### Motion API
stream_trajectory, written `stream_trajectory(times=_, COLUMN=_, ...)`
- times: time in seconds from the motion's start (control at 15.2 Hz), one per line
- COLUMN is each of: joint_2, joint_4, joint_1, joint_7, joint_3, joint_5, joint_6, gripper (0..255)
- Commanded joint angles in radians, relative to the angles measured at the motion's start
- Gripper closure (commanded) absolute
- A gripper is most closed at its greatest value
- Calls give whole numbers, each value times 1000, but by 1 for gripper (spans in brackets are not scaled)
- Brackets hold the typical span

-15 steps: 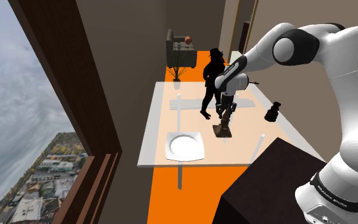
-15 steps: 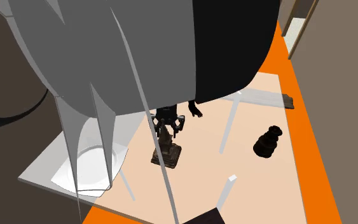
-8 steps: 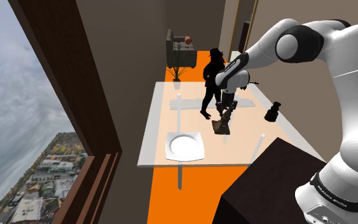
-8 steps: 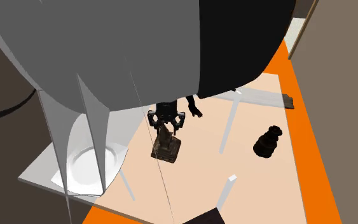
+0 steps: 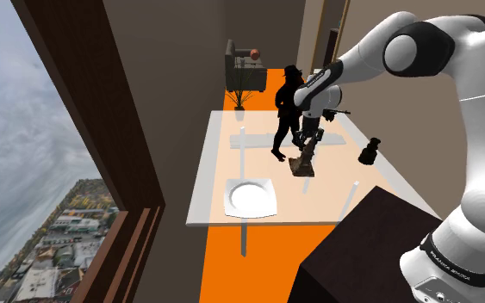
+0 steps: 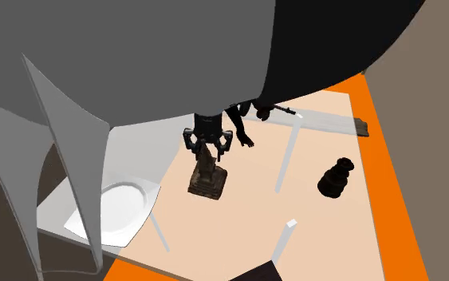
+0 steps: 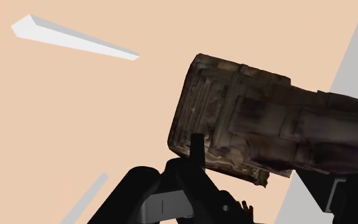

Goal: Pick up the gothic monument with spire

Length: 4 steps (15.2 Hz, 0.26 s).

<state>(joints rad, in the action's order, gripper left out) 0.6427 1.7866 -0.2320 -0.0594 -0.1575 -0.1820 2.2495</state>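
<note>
Peach tabletop (image 5: 339,176) over orange floor (image 5: 262,258), near a window (image 5: 25,129); claw (image 6: 207,153) pinching brown monument (image 6: 207,181) by its spire.

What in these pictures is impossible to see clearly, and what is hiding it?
Tip of the monument: the gripper covers it in the second exterior view; the picture's edge cuts it off in the wrist view.
Upper body of the black figure: a big grey and black shape near the camera hides it in the second exterior view.
What the small dark object is: too small in the shoulder view.
</note>
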Motion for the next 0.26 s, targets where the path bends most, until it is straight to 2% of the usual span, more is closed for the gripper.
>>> stream_trajectory(times=0.0, joint_2=-19, joint_4=-3, joint_1=3, joint_7=4, joint_3=-3, joint_5=5, joint_6=-22, gripper=255)
stream_trajectory(times=0.2, joint_2=-30, joint_4=-2, joint_1=4, joint_7=6, joint_3=-5, joint_5=7, joint_6=-32, gripper=255)
